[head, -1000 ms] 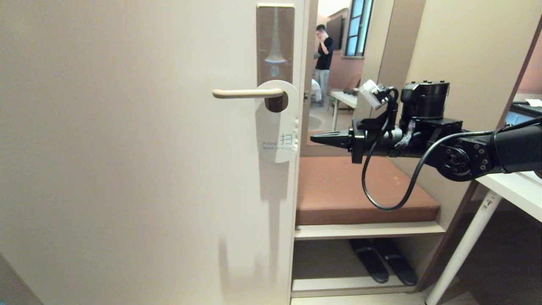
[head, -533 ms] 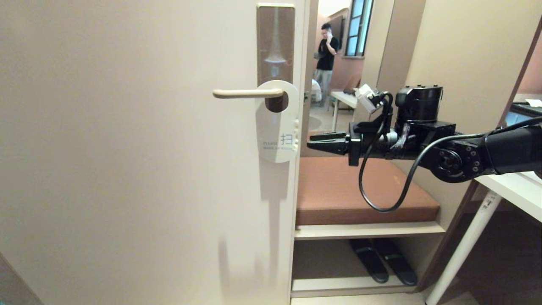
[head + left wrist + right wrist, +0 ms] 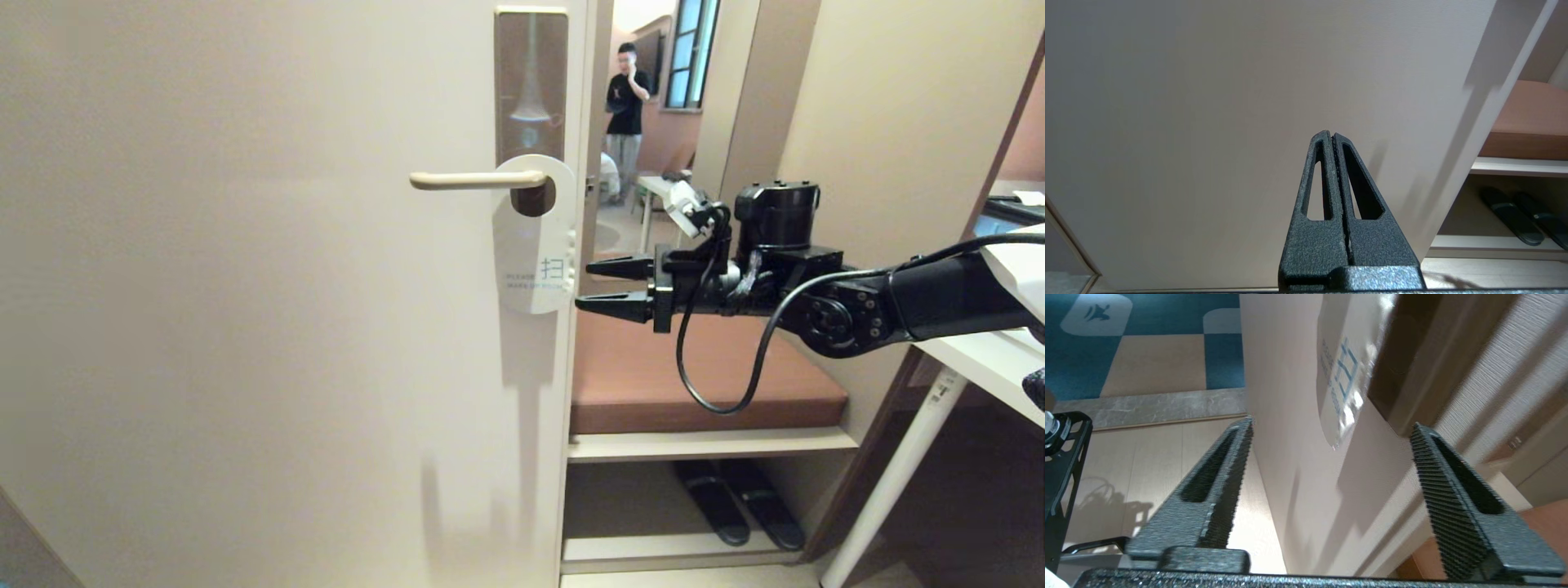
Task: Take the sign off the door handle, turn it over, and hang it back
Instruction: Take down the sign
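Jaws first: your left gripper point(image 3: 1332, 136) has its two fingers pressed flat together on nothing, pointing at a bare stretch of the cream door point(image 3: 245, 327). You only see it in its own wrist view.

Working left to right across the head view:

- Door fills the left and middle of your picture.
- Beige door handle point(image 3: 478, 180) sticks out level toward your left from a tall brown plate point(image 3: 531, 82) near the door's edge.
- Sign point(image 3: 535, 245) hangs on the handle by its oval hole, right at the plate. It is flat with rounded ends, white face toward you, with pale blue-grey print low on it. It hangs straight down against the door; the lower part sits close to the door's edge.
- Your right gripper point(image 3: 600, 287) is just to the right of the sign's lower part, at about the level of the print. Its fingers are spread wide, one above the other, tips aimed at the sign. The lower tip is nearly at the sign's edge; you cannot tell whether it touches. Nothing is between the fingers.
- Right wrist view: the sign point(image 3: 1343, 379) lies ahead of the spread fingers point(image 3: 1453, 477), beyond their tips.
- Beyond the door: a padded bench point(image 3: 694, 367), slippers point(image 3: 735, 502) on the shelf below it, and a person point(image 3: 627, 106) standing far back in the room.
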### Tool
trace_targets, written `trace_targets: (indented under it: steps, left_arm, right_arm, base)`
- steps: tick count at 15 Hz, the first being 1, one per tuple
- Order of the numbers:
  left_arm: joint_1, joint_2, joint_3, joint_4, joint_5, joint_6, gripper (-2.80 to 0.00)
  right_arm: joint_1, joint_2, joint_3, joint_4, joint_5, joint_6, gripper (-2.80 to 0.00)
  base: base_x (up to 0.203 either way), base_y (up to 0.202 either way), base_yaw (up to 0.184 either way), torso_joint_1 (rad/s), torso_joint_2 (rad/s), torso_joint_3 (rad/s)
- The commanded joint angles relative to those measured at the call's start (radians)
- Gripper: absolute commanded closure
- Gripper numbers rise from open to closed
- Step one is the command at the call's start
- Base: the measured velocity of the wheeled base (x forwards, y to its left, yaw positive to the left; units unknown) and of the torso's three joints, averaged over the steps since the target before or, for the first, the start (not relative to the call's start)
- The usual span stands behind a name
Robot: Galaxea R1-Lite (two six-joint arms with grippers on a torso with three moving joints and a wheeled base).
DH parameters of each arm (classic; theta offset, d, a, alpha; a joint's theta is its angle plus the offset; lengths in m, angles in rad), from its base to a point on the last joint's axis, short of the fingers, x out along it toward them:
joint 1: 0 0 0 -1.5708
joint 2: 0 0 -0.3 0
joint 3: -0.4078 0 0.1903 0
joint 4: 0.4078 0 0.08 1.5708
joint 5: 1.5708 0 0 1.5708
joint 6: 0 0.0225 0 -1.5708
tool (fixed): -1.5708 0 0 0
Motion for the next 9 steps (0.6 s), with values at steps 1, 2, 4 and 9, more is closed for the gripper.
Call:
trace_targets:
  steps: [1,2,4,9]
  left_arm:
    - [0.0,0.0,0.0,0.0,0.001,0.0,0.0]
    - [0.0,0.0,0.0,0.0,0.001,0.0,0.0]
    - [0.0,0.0,0.0,0.0,0.001,0.0,0.0]
    - [0.001,0.0,0.0,0.0,0.001,0.0,0.0]
  right_arm:
    - [0.013,0.022,-0.028,-0.004,0.007,-0.001,-2.8]
    - [0.017,0.028,-0.044,-0.004,0.007,0.0,-2.8]
    - [0.028,0.04,-0.066,-0.004,0.007,0.003,-2.8]
    - [0.051,0.051,-0.067,-0.004,0.007,0.004,-2.8]
  base:
    - [0.0,0.0,0.0,0.0,0.0,0.0]
    - [0.0,0.0,0.0,0.0,0.0,0.0]
    - [0.0,0.0,0.0,0.0,0.0,0.0]
    - [0.0,0.0,0.0,0.0,0.0,0.0]
